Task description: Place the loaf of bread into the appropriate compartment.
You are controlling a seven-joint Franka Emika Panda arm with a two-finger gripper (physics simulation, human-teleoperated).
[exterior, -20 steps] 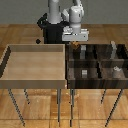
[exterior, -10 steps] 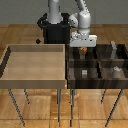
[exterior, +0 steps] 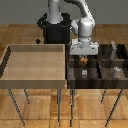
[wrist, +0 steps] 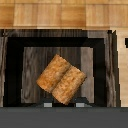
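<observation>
My gripper hangs over the front cell on the exterior view's left of the dark divided box. It is shut on the loaf of bread, a small brown chunk held just above the cell. In the wrist view the loaf lies tilted between my fingertips, over the compartment. The compartment's dark striped wooden walls frame the loaf on all sides. The same compartment shows in the exterior view under the gripper.
A light tan undivided tray stands to the exterior view's left of the dark box. Small pale grey blocks sit in the cells: one under the loaf, one to the right. The black robot base stands behind.
The gripper with the loaf has moved toward the exterior view's right and then down, from behind the box to low over the front left cell.
</observation>
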